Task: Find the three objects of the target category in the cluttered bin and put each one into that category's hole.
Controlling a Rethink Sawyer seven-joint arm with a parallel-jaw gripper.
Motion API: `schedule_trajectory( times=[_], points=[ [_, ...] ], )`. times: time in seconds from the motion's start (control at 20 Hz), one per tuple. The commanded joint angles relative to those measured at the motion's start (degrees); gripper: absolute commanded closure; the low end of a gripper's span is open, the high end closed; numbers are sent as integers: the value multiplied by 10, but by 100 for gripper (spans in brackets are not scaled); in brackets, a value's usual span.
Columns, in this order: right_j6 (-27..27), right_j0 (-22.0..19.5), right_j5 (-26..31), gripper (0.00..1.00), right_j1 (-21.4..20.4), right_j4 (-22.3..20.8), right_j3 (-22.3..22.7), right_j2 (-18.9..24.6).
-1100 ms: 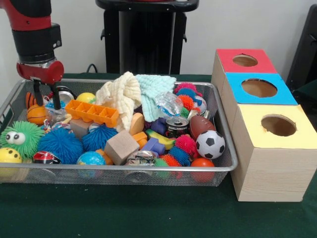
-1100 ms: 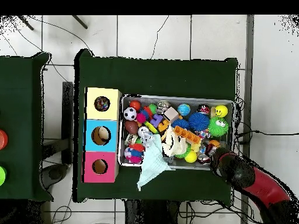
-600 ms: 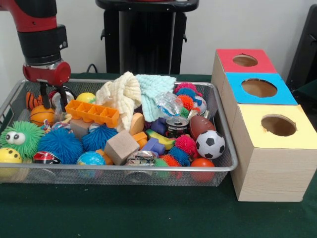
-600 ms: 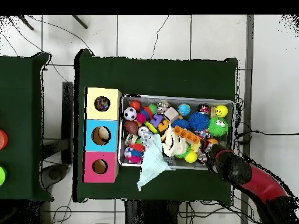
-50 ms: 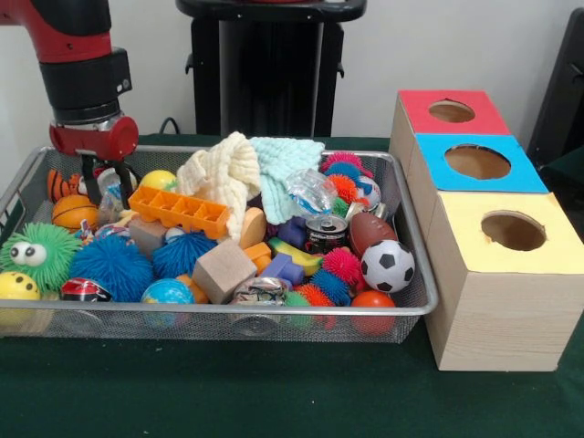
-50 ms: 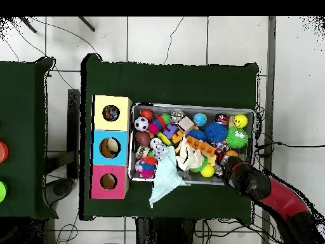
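Observation:
A wire mesh bin (image 5: 274,310) is packed with toys: spiky balls, a soccer ball (image 5: 387,265), a small football (image 5: 370,230), a dark can (image 5: 326,234), a wooden block (image 5: 223,270) and an orange ice tray (image 5: 173,207). My gripper (image 5: 104,187) hangs over the bin's back left corner in the front view, open, its fingers on either side of a crumpled clear item (image 5: 109,192). A basketball (image 5: 71,211) lies just left of it. From overhead, the gripper (image 6: 223,166) sits at the bin's lower right corner, mostly hidden by the arm.
Three wooden boxes with round holes stand right of the bin: red top (image 5: 452,111), blue top (image 5: 477,161), yellow top (image 5: 513,231). A cream cloth (image 5: 224,173) and a mint cloth (image 5: 281,164) are heaped at the bin's back middle. Green cloth covers the table.
The gripper has slid to the right along the bin's back edge, from beside the basketball to over the crumpled clear item. The orange ice tray has moved slightly to the right.

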Motion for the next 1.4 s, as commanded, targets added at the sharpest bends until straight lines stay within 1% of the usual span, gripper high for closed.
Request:
schedule_trajectory(
  times=[0.05,0.65,1.05,1.25,1.4],
  points=[
    [-4,2,61,0,20,-9,14,46],
    [-5,38,59,0,14,-21,-15,26],
    [-12,41,41,0,46,-27,-37,29],
    [-8,46,24,0,54,-30,-43,28],
    [-12,39,31,0,57,-25,-44,36]
  ],
)
